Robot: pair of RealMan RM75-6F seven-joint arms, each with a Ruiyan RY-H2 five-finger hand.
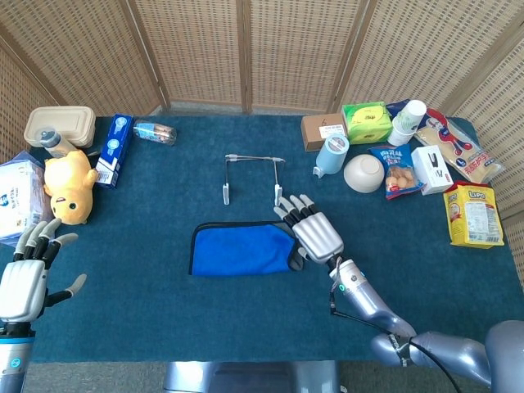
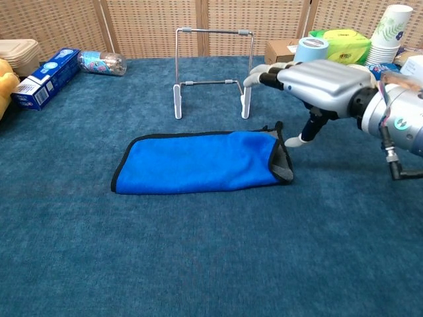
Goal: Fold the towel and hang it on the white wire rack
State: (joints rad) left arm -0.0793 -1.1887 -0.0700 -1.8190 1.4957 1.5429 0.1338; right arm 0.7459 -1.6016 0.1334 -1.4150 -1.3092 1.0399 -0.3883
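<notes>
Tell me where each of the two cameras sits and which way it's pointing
Head view: high up, looking steeply down on the whole table; shows the open left hand and the right hand with its arm.
Chest view: low, looking slantwise down across the tabletop toward the wicker screen; only the right hand shows.
Shared: the blue towel, the white wire rack, and the right hand.
</notes>
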